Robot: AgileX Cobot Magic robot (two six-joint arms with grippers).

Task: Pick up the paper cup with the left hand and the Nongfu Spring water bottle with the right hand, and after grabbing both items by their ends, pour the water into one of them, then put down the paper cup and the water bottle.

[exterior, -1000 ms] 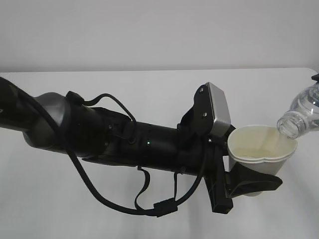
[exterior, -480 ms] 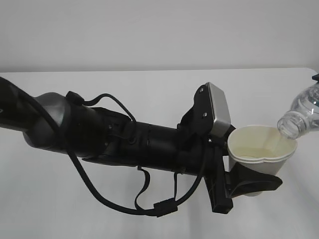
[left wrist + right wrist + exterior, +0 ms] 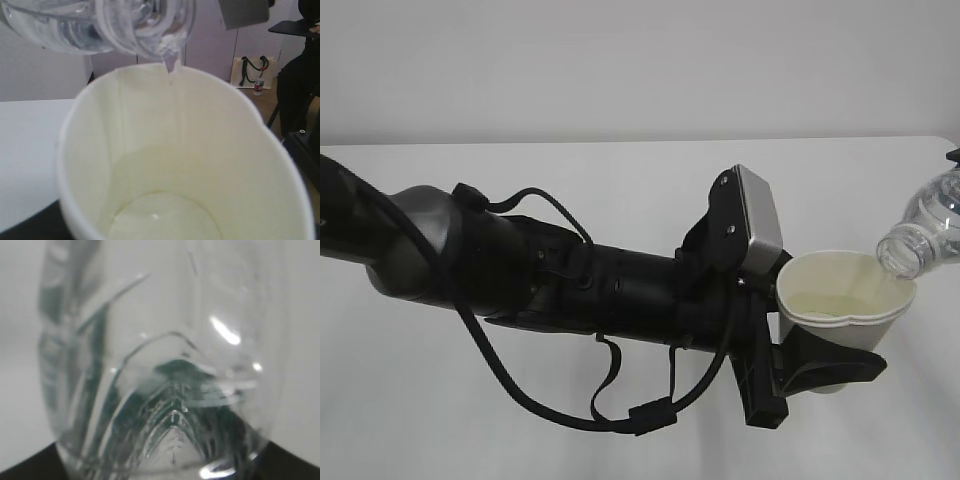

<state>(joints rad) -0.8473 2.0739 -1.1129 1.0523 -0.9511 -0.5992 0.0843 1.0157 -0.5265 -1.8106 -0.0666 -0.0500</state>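
Exterior view: white table (image 3: 620, 180) spans the frame. Left hand (image 3: 820, 365) reaches in from the left edge, jaws clamped on the paper cup (image 3: 845, 300), held upright above the table near its right edge. Nongfu Spring water bottle (image 3: 925, 235) tilts in from the right, mouth over the cup rim; right-hand jaws grip its base. Water (image 3: 170, 65) dribbles from the mouth.

White table against a bare wall

The white table (image 3: 620, 180) meets a plain pale wall (image 3: 640, 60); beyond, a bag (image 3: 250, 72) with dark straps stands on the floor.
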